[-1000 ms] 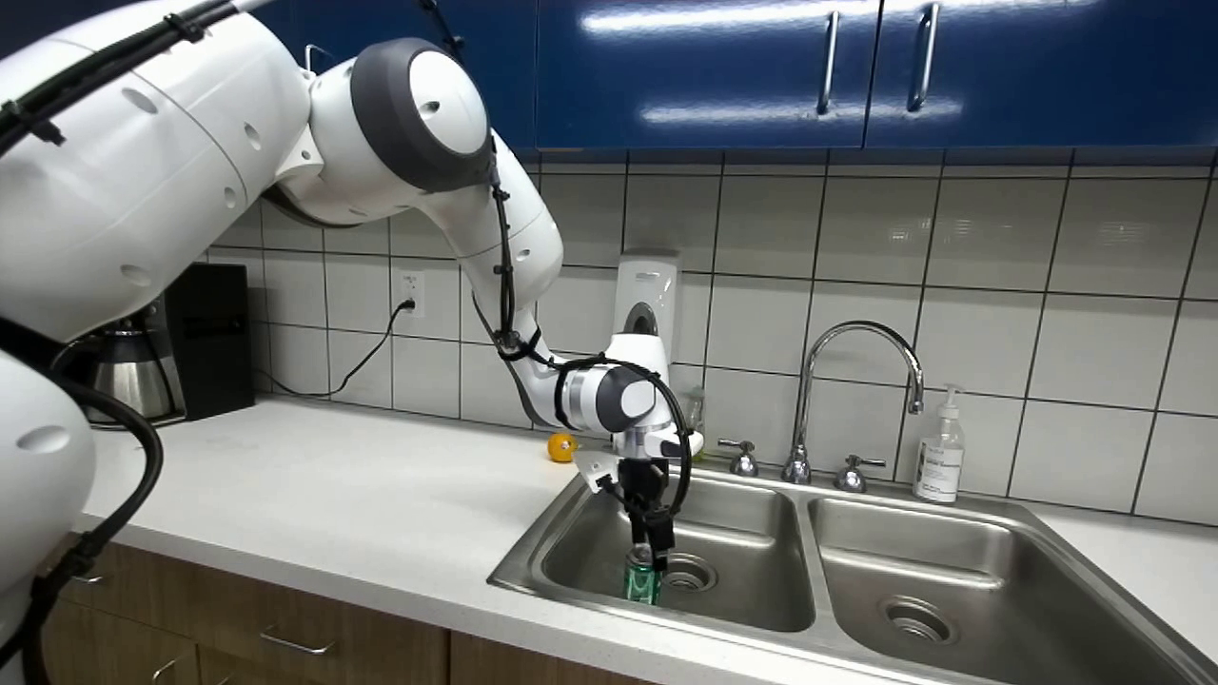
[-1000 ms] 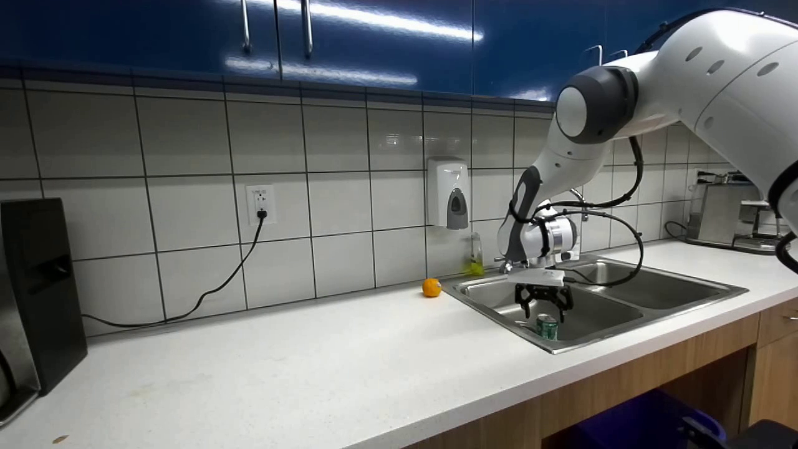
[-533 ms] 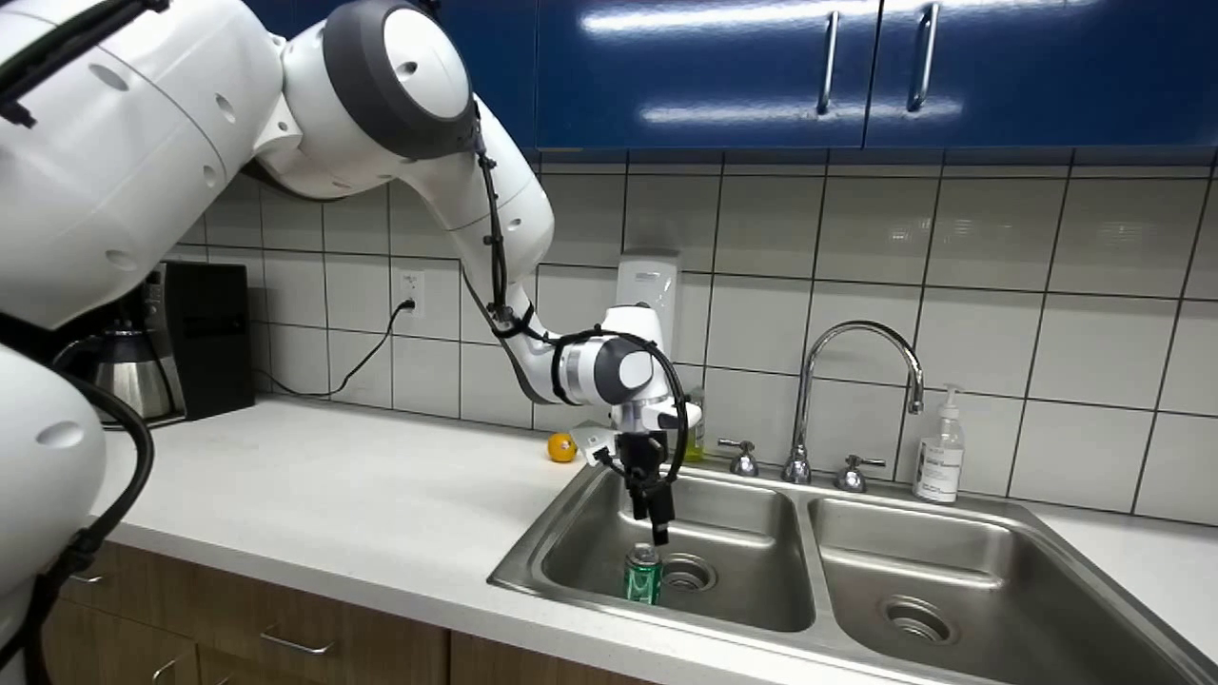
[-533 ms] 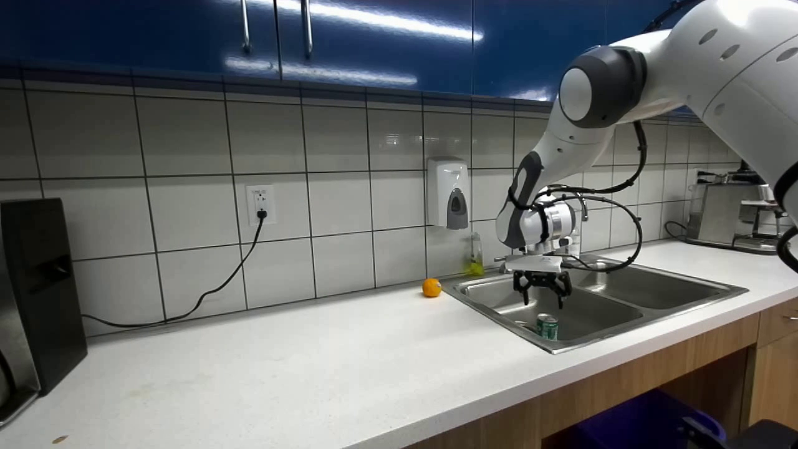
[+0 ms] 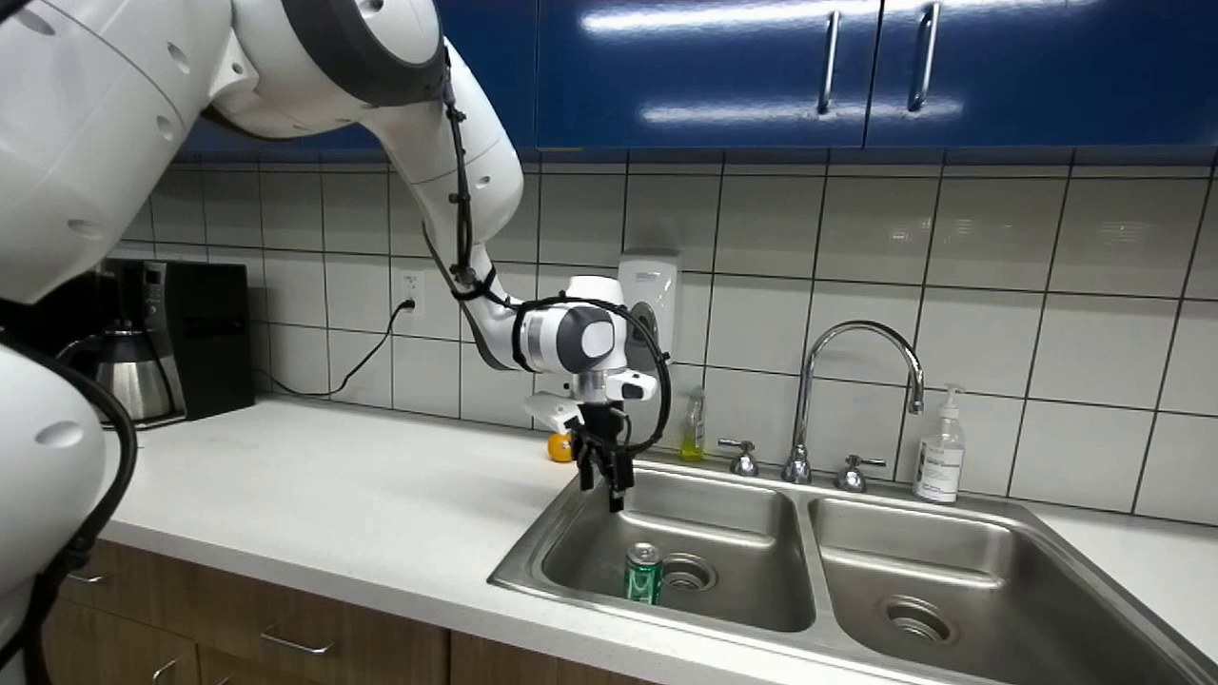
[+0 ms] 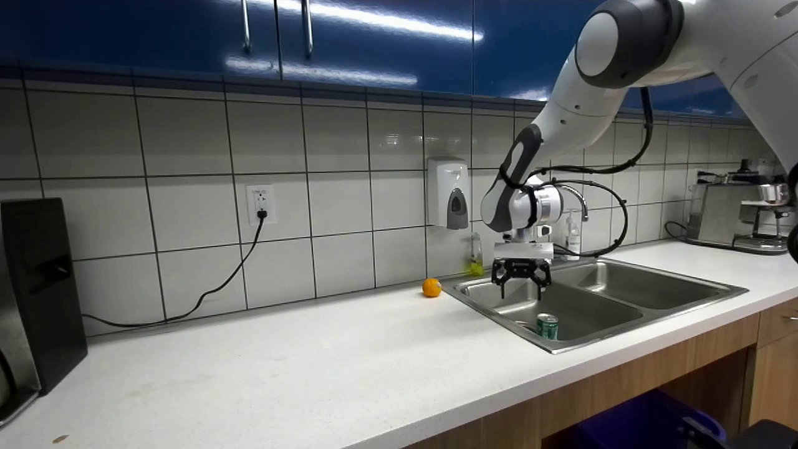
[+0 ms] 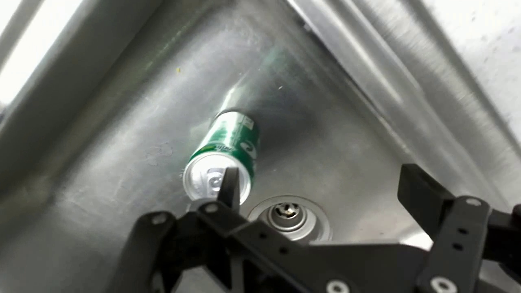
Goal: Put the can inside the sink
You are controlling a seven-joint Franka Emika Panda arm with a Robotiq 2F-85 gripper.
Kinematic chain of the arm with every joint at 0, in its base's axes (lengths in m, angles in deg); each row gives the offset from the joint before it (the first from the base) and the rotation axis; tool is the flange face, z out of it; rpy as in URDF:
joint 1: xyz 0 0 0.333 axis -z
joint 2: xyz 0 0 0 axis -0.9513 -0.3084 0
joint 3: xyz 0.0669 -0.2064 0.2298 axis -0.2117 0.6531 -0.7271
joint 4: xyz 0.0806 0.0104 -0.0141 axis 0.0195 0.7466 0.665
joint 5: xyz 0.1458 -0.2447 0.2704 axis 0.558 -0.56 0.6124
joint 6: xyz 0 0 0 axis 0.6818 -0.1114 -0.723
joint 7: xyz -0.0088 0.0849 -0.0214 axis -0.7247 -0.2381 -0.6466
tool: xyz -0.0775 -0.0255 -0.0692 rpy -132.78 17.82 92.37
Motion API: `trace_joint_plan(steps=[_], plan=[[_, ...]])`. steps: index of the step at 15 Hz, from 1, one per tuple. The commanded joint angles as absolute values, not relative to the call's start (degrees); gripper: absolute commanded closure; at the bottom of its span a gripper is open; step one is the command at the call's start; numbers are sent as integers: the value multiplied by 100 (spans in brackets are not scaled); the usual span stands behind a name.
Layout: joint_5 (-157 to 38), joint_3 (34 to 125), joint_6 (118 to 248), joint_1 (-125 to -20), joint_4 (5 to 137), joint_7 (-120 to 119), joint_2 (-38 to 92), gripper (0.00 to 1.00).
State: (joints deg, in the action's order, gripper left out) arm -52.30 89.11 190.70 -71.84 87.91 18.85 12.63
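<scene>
The green can with a silvery top stands upright on the floor of the sink's left basin. It also shows in an exterior view and in the wrist view. The stainless steel double-basin sink shows in both exterior views. My gripper is open and empty above the basin, higher than the can and apart from it. Its fingers are spread wide in an exterior view and the wrist view, where one finger covers part of the can's top.
An orange fruit lies on the counter beside the sink. A curved chrome faucet, a white pump bottle and a yellow-green bottle stand behind the sink. A soap dispenser hangs on the tiled wall.
My open gripper has risen from just over the can and shifted away from it toward the orange fruit's side of the basin. The can has stayed in place, upright.
</scene>
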Motion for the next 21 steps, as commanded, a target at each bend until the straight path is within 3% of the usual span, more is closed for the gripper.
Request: trace_joint_plan(steps=[1, 8, 21], plan=[[-5059, 8360, 18766, -6882, 9264, 887, 1896, 0], [-5036, 8004, 18338, -6820, 9997, -322, 2698, 0], [-5147, 7980, 18112, -6943, 11845, -341, 4741, 0]])
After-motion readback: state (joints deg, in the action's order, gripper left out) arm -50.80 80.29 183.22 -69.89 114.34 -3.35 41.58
